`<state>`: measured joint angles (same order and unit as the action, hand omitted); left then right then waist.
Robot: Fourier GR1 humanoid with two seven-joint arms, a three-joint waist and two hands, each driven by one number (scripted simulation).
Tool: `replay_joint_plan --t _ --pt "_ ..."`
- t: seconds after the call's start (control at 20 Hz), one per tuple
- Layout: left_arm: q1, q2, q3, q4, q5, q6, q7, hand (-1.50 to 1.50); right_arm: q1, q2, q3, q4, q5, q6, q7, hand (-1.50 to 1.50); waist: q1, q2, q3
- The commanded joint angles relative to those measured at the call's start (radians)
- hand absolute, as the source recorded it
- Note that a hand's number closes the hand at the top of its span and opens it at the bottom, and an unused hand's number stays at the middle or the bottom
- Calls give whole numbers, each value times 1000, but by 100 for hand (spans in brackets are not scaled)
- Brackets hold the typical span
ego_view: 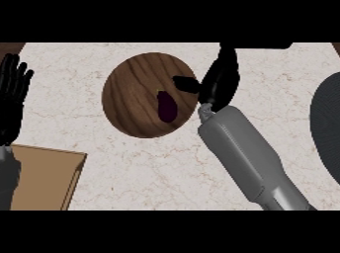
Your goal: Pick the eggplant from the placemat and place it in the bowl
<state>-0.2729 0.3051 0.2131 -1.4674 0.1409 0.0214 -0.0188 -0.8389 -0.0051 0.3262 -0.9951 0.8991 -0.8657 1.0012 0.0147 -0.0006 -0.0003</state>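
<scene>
I see the eggplant (165, 105) lying inside the brown wooden bowl (133, 94) on the table (165, 168). My right robot hand (218, 79) is just beside the bowl's rim, fingers together, holding nothing. My left robot hand (5, 101) rests spread, fingers up, at the left edge.

The eggplant (165, 106) lies inside the wooden bowl (133, 94), toward its three o'clock side. The right robot hand (220, 79) sits just past the bowl's rim at three o'clock, fingers straight, thumb over the rim. At nine o'clock the left robot hand (5, 101) rests open, fingers up. A dark grey placemat (337, 128) lies at the marble counter's (144, 168) three o'clock edge.
</scene>
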Motion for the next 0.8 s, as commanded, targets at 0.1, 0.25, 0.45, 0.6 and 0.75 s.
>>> replay_joint_plan --t 0.1,0.25,0.45,0.6,0.75 --pt "4 24 18 -23 -3 7 32 0 172 -10 -54 -184 88 -132 74 -150 -35 -9 1" --pt "23 16 20 -60 -11 36 58 0 310 -60 -44 -428 87 -63 70 -150 -48 -14 1" --pt "38 19 38 -43 1 18 26 0 581 -119 10 -683 74 -98 -7 -150 -49 -10 1" --pt "0 12 15 -37 -7 19 51 0 754 -198 40 -788 -37 -154 -110 -150 -37 -3 2" --pt "31 24 28 -71 13 -10 50 0 875 -229 43 -948 -50 -117 -112 -150 -26 -3 1"
